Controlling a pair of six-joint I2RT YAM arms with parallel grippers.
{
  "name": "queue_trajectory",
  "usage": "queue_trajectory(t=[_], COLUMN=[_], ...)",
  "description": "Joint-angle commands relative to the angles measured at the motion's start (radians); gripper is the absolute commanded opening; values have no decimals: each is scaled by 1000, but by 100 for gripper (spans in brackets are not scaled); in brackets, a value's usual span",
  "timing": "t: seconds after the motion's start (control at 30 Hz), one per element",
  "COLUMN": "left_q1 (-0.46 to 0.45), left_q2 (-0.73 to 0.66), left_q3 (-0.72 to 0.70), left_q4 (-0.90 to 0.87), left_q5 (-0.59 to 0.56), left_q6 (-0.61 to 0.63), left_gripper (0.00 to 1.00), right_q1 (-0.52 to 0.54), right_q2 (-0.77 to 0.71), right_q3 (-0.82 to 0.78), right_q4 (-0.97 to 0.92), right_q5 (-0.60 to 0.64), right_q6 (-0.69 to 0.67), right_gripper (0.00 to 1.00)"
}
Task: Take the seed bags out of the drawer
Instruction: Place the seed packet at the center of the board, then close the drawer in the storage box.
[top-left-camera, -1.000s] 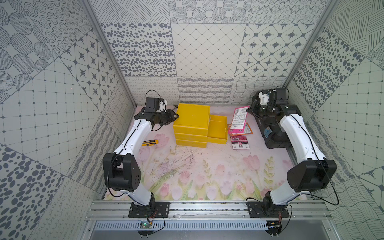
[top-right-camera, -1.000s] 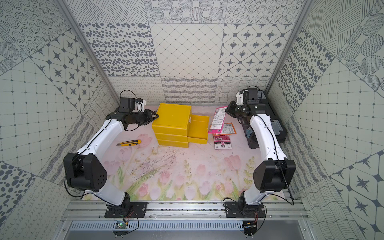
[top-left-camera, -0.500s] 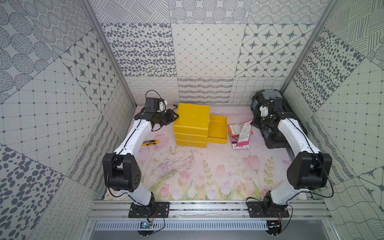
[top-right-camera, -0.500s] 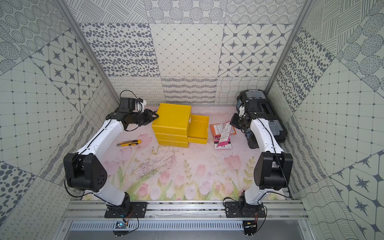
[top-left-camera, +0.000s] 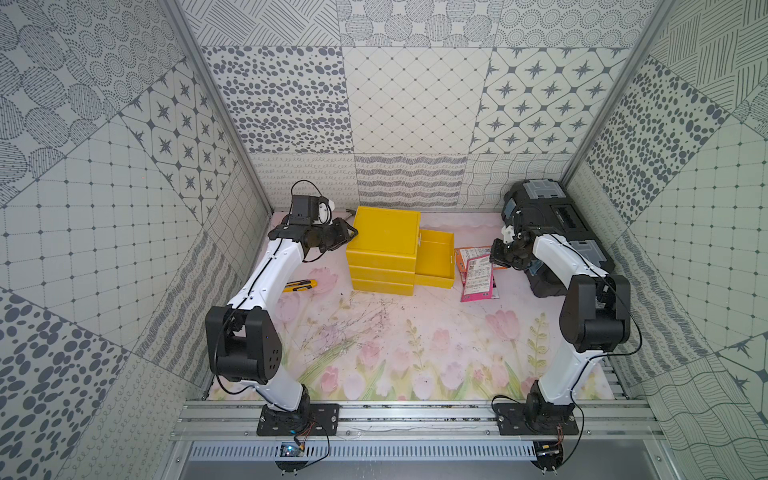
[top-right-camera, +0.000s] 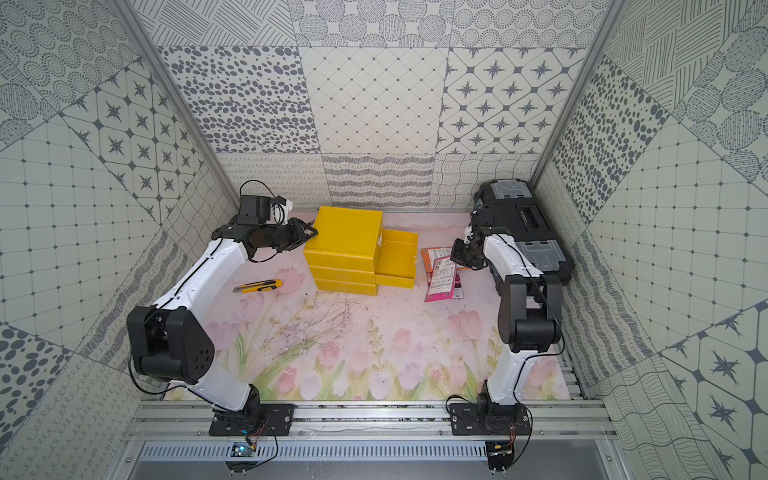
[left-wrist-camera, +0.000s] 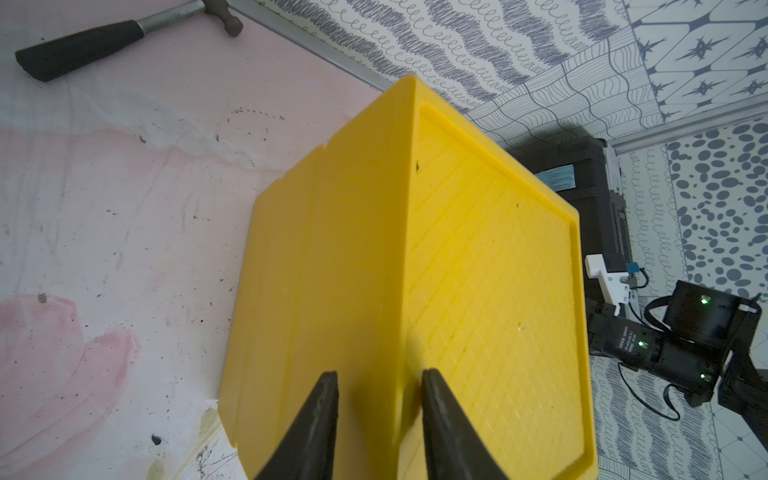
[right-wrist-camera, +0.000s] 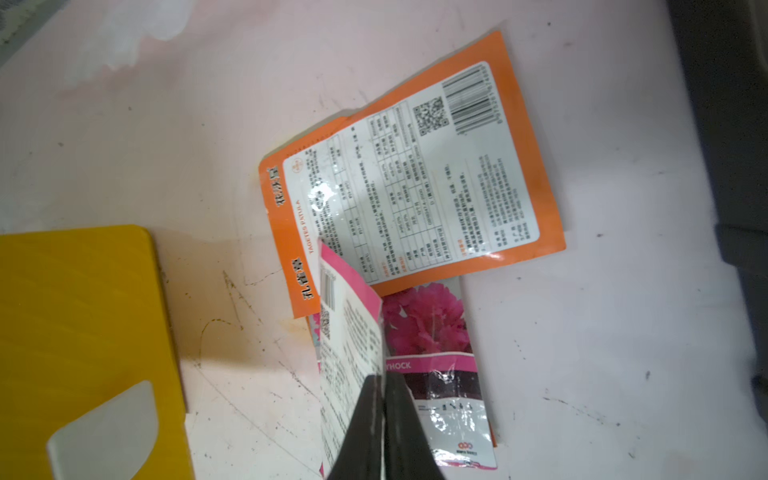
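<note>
One orange seed bag (right-wrist-camera: 415, 166): "TAGETES PATULA"

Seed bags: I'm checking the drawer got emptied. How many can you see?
3. An orange one lies flat on the mat, a pink hollyhock one touches it, and another pink one is tilted up in the right tool. An orange edge beneath hints at a fourth.

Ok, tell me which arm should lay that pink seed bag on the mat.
Right. The right gripper pinches the pink seed bag low over the orange seed bag on the mat beside the open drawer. The left gripper is at the yellow cabinet, on its far side from the bags.
</note>
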Motion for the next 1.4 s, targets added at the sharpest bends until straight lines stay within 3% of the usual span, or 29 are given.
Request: queue_trajectory(t=[0.0, 0.2, 0.4, 0.73, 1.37], left_q1=[12, 12, 13, 12, 12], left_q2=[18, 18, 16, 19, 18], left_q3=[-8, -9, -10, -10, -8], left_q4=[-96, -95, -96, -96, -96], left_q5=[-29, -28, -30, -28, -27], left_q6=[13, 12, 14, 15, 14], left_gripper=[36, 36, 36, 36, 36], right_q1=[0, 12, 112, 259, 338], right_q2=[5, -43, -84, -42, 61], right_q3=[-13, -46, -93, -66, -26], right_q4=[30, 37, 87, 159, 342], right_q5=[102, 85, 12, -42, -230], right_q6=[-15, -6, 15, 113, 282], right_gripper=[30, 49, 58, 59, 60])
